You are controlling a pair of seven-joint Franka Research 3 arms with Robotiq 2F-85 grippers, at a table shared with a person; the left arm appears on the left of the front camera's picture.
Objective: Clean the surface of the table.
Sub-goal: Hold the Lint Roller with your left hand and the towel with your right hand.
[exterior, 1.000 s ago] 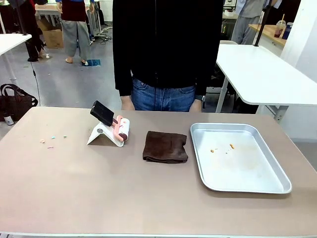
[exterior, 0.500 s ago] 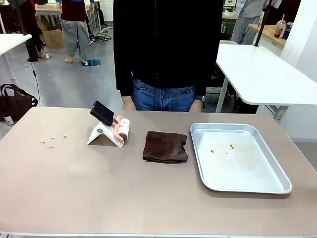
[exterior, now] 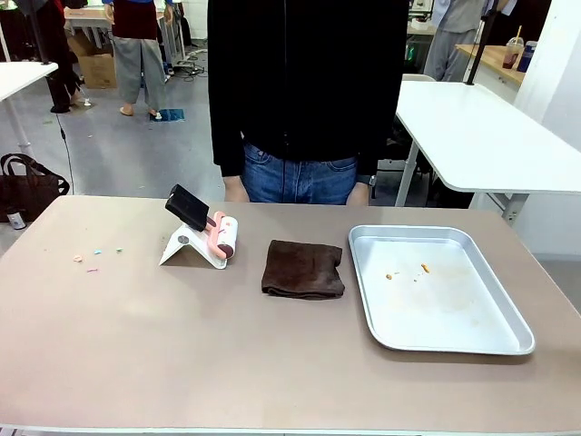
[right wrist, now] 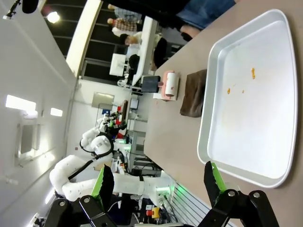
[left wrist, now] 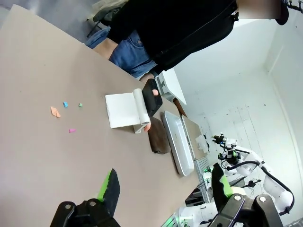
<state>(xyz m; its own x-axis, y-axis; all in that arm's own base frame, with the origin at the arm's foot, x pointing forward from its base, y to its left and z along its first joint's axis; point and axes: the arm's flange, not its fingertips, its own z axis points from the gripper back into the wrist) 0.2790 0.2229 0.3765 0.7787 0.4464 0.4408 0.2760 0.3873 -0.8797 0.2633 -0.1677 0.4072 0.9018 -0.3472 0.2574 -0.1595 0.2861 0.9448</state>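
The table was judged rigid and smooth, not to be grasped. The soft cloth at twelve o'clock was best pinched at an edge. The left claw and right claw were seen spread apart and empty.

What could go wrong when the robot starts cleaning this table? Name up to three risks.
The coloured scraps lie near the table's left edge, far from the tray; a careless wipe may push them over it. The roller sits on a white stand and may tip if nudged. Bumping the tray could spill its crumbs.
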